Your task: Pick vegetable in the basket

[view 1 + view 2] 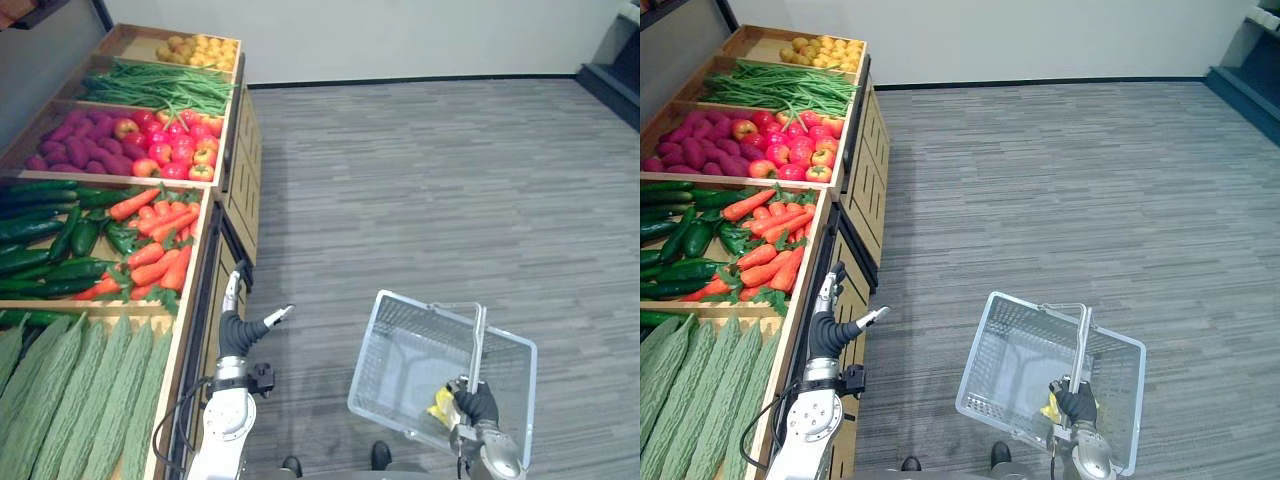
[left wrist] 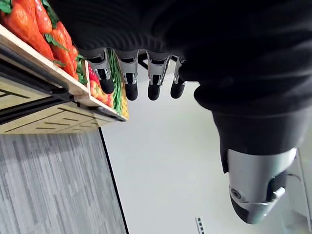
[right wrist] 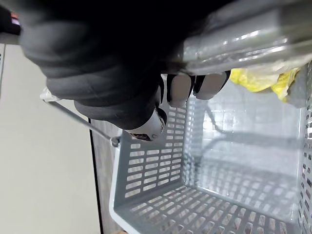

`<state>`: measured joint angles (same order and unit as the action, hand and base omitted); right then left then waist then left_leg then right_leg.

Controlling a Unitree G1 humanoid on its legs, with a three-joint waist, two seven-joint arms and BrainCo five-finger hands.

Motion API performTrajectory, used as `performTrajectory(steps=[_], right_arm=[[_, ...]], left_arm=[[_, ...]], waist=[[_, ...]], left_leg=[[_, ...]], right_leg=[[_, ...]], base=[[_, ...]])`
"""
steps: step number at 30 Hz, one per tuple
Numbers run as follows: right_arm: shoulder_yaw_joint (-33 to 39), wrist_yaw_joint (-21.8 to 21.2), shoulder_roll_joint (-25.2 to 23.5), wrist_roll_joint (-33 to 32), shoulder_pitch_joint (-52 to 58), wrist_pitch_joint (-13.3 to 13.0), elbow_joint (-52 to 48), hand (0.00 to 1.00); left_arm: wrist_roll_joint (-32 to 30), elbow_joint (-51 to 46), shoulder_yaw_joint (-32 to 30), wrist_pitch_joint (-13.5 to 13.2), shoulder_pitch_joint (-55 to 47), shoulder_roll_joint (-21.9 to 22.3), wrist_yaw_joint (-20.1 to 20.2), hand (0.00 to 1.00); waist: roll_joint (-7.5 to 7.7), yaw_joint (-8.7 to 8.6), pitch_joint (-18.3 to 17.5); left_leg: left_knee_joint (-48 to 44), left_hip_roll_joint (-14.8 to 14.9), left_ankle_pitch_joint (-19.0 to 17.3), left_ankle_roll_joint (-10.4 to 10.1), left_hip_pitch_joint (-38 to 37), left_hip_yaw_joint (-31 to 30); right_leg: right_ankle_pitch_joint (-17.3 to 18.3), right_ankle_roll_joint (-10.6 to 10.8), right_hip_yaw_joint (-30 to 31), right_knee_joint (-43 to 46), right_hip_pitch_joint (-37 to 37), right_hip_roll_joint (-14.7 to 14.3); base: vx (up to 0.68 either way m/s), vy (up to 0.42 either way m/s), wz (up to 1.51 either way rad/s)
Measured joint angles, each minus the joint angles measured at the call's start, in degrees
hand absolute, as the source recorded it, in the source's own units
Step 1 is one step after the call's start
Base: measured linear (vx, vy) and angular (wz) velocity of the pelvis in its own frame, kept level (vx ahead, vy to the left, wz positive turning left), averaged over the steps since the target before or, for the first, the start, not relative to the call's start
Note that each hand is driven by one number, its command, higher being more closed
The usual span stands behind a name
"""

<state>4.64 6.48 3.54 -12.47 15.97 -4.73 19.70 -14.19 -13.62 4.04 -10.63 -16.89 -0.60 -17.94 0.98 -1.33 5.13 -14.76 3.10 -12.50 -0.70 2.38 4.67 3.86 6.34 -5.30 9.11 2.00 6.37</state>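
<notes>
Orange carrots (image 1: 160, 240) lie in a wooden shelf bin beside dark cucumbers (image 1: 40, 250). My left hand (image 1: 240, 325) hovers at the shelf's front edge, just right of the carrot bin. It is open, with straight fingers (image 2: 130, 73), the thumb out, and nothing in it. A grey plastic basket (image 1: 400, 300) hangs over the floor to the right. My right hand (image 1: 475, 405) is shut on its handle (image 1: 478, 345), fingers (image 3: 180, 90) curled round the bar. A yellow item (image 1: 442, 403) lies inside the basket near that hand.
The stepped wooden shelf (image 1: 225, 190) runs along the left. It holds bitter gourds (image 1: 80, 390) nearest, then red apples (image 1: 170, 145), purple roots (image 1: 80, 145), green beans (image 1: 160, 85) and yellow fruit (image 1: 200, 50). Grey plank floor (image 1: 430, 170) spreads to the right.
</notes>
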Motion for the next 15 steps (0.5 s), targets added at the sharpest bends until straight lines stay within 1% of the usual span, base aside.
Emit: performTrajectory(steps=[1, 2, 3, 4, 5, 6, 7, 8, 9, 10, 11, 12, 13, 14, 15], right_arm=[[0.0, 0.1, 0.1, 0.4, -0.9, 0.1, 0.3, 1.0], [-0.1, 0.1, 0.0, 0.8, -1.1, 0.1, 0.3, 1.0], [-0.1, 0.1, -0.4, 1.6, -1.5, 0.1, 0.3, 1.0], [-0.2, 0.1, -0.9, 1.9, -2.1, 0.1, 0.3, 1.0], [-0.2, 0.1, -1.0, 1.9, -2.4, 0.2, 0.3, 1.0], [-0.3, 0.1, -1.0, 1.9, -3.1, 0.2, 0.3, 1.0], [-0.3, 0.1, -0.9, 1.9, -4.3, 0.2, 0.2, 1.0], [-0.2, 0.1, -0.8, 1.9, -4.9, 0.2, 0.2, 1.0], [-0.1, 0.6, -0.7, 1.9, -5.8, 0.2, 0.1, 1.0], [-0.1, 1.0, -0.7, 1.9, -6.0, 0.2, -0.1, 1.0], [-0.2, 1.2, -0.8, 1.9, -5.8, 0.2, -0.8, 1.0], [-0.2, 1.2, -0.6, 1.9, -5.6, 0.2, -0.8, 1.0], [-0.2, 1.2, -0.1, 1.9, -5.4, 0.3, -0.8, 1.0], [-1.0, 1.4, 1.1, 1.9, -5.8, 0.6, -0.9, 1.0], [-1.5, 1.4, 1.3, 1.9, -6.3, 0.7, -0.9, 1.0]], left_arm=[[0.0, 0.0, 0.0, -0.1, 0.0, 0.4, -0.1, 0.0], [0.0, 0.0, 0.1, -0.1, 0.0, 0.4, -0.1, 0.0], [0.0, 0.0, 0.1, -0.1, 0.2, -0.1, -0.5, 0.0], [0.0, 0.0, 0.3, -0.1, 0.2, -0.8, -1.2, 0.0], [0.0, 0.0, 0.0, -0.1, 0.2, -1.0, -1.3, 0.0], [0.0, -0.1, 0.0, -0.1, 0.4, -1.5, -2.3, 0.0], [0.0, 0.0, 0.0, -0.1, 0.8, -1.9, -2.6, 0.0], [0.0, 0.1, 0.1, -0.1, 1.1, -1.9, -2.7, 0.0], [0.0, 0.9, 0.7, -0.1, 2.6, -1.8, -3.2, 0.0], [0.0, 1.1, 0.9, -0.1, 3.4, -1.8, -3.4, 0.0], [0.0, 1.3, 1.3, -0.2, 4.9, -1.9, -3.6, 0.0], [0.0, 1.5, 1.5, -0.5, 5.2, -1.8, -3.6, 0.0], [-0.1, 2.3, 1.5, -0.7, 5.1, -1.7, -3.6, 0.0], [-0.1, 3.3, 2.0, -0.9, 3.8, 0.2, -3.5, 0.0], [-0.1, 3.3, 2.2, -0.9, 3.5, 0.7, -3.5, 0.0]], waist=[[-0.84, 0.23, 1.0], [-1.27, 0.51, 1.5], [-1.45, 0.39, 2.1], [-1.76, 0.12, 2.9], [-1.62, 0.03, 2.8], [-1.37, 0.2, 2.8], [-1.2, 0.29, 3.1], [-1.39, 0.27, 3.4], [-1.92, -0.14, 3.7], [-2.04, -0.58, 3.8], [-1.78, -1.16, 3.9], [-1.43, -1.26, 3.8], [-2.79, -1.47, 4.0], [-6.66, -0.95, 3.3], [-6.97, -1.12, 3.4]], left_leg=[[-2.7, 0.5, -2.1, 0.7, 0.1, -0.1], [-3.6, 0.7, -2.8, 1.1, 0.0, -0.3], [-4.4, 0.5, -3.7, 2.2, -0.6, -1.1], [-4.8, 0.4, -4.5, 3.5, -1.2, -1.9], [-5.0, 0.4, -4.7, 4.0, -1.2, -2.4], [-5.3, 0.5, -5.0, 4.1, -1.1, -3.3], [-5.3, 0.6, -5.5, 3.6, -0.7, -4.2], [-5.4, 0.8, -5.8, 3.4, -0.7, -4.9], [-5.6, 1.0, -6.8, 2.8, -0.8, -6.5], [-5.8, 1.1, -7.3, 2.4, -1.0, -7.3], [-7.6, 1.1, -9.4, 0.4, -1.6, -9.0], [-9.5, 1.4, -11.5, -0.7, -2.6, -9.7], [-10.5, 2.7, -12.7, -1.6, -3.4, -10.5], [-15.3, 5.6, -12.0, -3.9, -2.5, -11.8], [-19.6, 6.0, -10.1, -4.1, -0.6, -12.1]], right_leg=[[1.2, 1.3, -1.5, 8.2, 2.5, 0.4], [1.2, 1.3, -2.3, 12.6, 4.1, 0.8], [0.8, 0.8, -3.0, 21.1, 7.3, 2.1], [2.8, -0.8, -3.1, 25.5, 9.5, 2.9], [4.2, -1.2, -3.3, 26.0, 10.3, 2.9], [5.7, -1.4, -3.9, 24.6, 12.2, 2.8], [5.7, -1.2, -3.1, 20.2, 13.8, 1.9], [5.5, -0.9, -2.1, 17.7, 14.5, 1.2], [4.4, -0.3, 0.2, 12.5, 15.6, 0.0], [3.0, -0.1, 1.6, 9.7, 15.9, -0.5], [-0.9, 0.0, 3.9, 4.7, 15.7, -1.4], [-4.0, -1.0, 4.3, 4.8, 15.4, -1.9], [-6.3, -1.3, 3.9, 6.3, 14.7, -2.7], [-2.9, -3.2, 1.7, 8.2, 13.5, -5.5], [-2.1, -3.8, 0.9, 8.6, 12.9, -6.5]], base=[[-0.05, 0.123, 0.1], [-0.04, 0.126, 0.17], [0.01, 0.115, 0.38], [0.06, 0.083, 0.41], [0.14, 0.021, 0.37], [0.2, -0.02, 0.25], [0.21, -0.035, 0.23], [0.22, -0.079, 0.35], [0.26, -0.124, 0.45], [0.37, -0.198, 0.83], [0.46, -0.271, 0.79], [0.44, -0.274, 0.75], [0.48, -0.234, 0.44], [0.39, -0.157, 0.31], [0.48, -0.228, 0.24]])
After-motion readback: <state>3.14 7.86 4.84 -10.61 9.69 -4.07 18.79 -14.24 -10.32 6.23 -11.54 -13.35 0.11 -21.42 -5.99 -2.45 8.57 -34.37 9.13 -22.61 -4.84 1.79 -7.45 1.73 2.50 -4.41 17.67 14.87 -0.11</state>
